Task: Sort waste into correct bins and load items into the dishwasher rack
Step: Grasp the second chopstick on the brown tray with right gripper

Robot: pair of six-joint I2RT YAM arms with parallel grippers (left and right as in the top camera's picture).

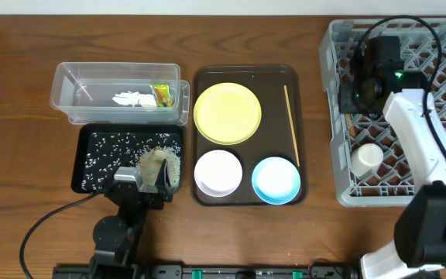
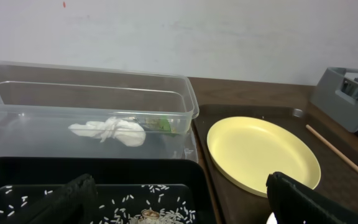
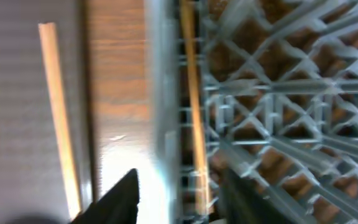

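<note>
The clear tub (image 1: 68, 85) holds the crumpled white napkin (image 1: 132, 99) and the small wrapper (image 1: 160, 94). Rice scraps (image 1: 118, 147) lie in the black tray (image 1: 84, 167). My left gripper (image 1: 152, 172) is open and empty over that tray's near right corner. The yellow plate (image 1: 227, 113), white bowl (image 1: 218, 172), blue bowl (image 1: 276, 180) and one chopstick (image 1: 291, 124) lie on the brown serving tray. The white cup (image 1: 368, 157) stands in the grey rack (image 1: 339, 155). My right gripper (image 3: 179, 196) is open over the rack's left wall. A second chopstick (image 3: 194, 112) lies just inside that wall.
The brown serving tray (image 1: 246, 71) sits between the bins and the rack. My right arm reaches over the rack from the near right. A cable runs from the left arm base across the near left of the table.
</note>
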